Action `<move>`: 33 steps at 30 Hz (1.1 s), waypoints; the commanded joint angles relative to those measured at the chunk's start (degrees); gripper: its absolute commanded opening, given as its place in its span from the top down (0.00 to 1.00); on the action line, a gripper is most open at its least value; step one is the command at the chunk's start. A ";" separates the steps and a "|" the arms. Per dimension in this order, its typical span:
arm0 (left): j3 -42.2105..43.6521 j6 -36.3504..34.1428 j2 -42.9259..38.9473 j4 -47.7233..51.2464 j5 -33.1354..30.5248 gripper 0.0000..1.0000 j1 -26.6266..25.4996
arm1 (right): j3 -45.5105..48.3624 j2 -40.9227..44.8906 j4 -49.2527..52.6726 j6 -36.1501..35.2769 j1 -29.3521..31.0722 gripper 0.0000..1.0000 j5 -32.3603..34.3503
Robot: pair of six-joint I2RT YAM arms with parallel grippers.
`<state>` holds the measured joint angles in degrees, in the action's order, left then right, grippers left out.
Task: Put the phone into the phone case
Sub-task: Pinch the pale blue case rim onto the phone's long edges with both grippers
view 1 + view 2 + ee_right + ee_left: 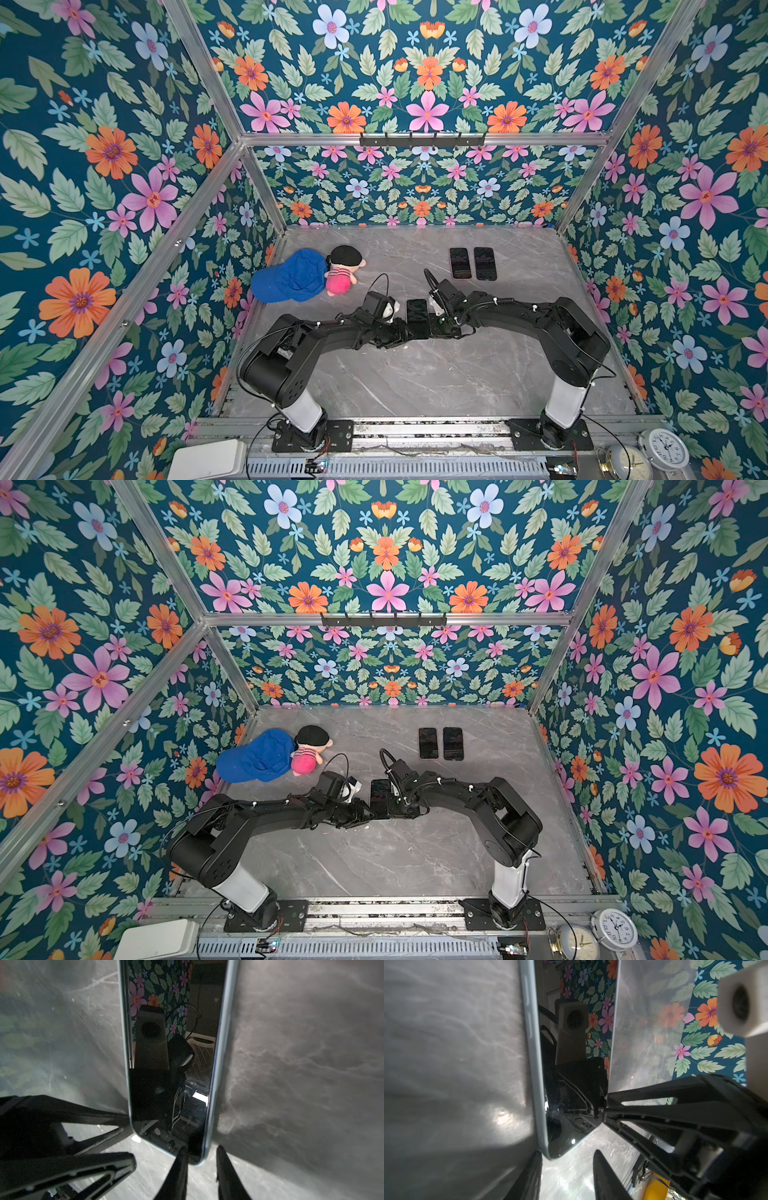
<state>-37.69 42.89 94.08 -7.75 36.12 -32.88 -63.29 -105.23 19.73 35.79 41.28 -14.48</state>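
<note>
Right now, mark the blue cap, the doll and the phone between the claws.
blue cap (291,276), in a top view, its crown.
doll (338,283), in a top view, pink body.
phone (417,311), in a top view, dark screen.

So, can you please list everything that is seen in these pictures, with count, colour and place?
table: 1, grey marble, floor of the flowered booth
cap: 1, blue, back left of the table
doll: 1, black hat, pink body, against the cap's right side
back phones: 2, dark, side by side, back right
centre phone: 1, black screen, pale blue rim, flat between the claws
hook rail: 1, black, on the back frame bar
clocks: 2, white and brass, near right corner
box: 1, white, near left edge
arms: 2, black, meeting at centre
left claw: 1, black, open, at a phone corner
right claw: 1, black, open, at a phone corner
</note>
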 commanded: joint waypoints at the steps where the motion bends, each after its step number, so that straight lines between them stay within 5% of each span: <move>1: -0.15 -0.67 1.03 0.85 -1.02 0.59 0.01 | -0.03 -0.52 -1.34 0.53 -0.01 0.75 -1.20; 19: -1.18 -1.93 -0.25 4.33 -2.38 0.64 0.01 | 1.48 0.23 -3.35 1.67 -0.02 0.90 -2.96; 25: -5.92 -5.51 -1.83 17.13 -9.22 0.64 0.01 | 1.15 2.64 -1.80 0.56 -0.01 0.84 -0.26; 33: -9.05 -5.80 0.54 19.77 -10.46 0.64 -1.02 | 1.05 1.59 -3.19 0.33 -0.16 0.71 -0.16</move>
<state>-46.02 38.22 94.00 9.45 26.89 -33.50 -62.17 -103.37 17.47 36.77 41.21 -14.83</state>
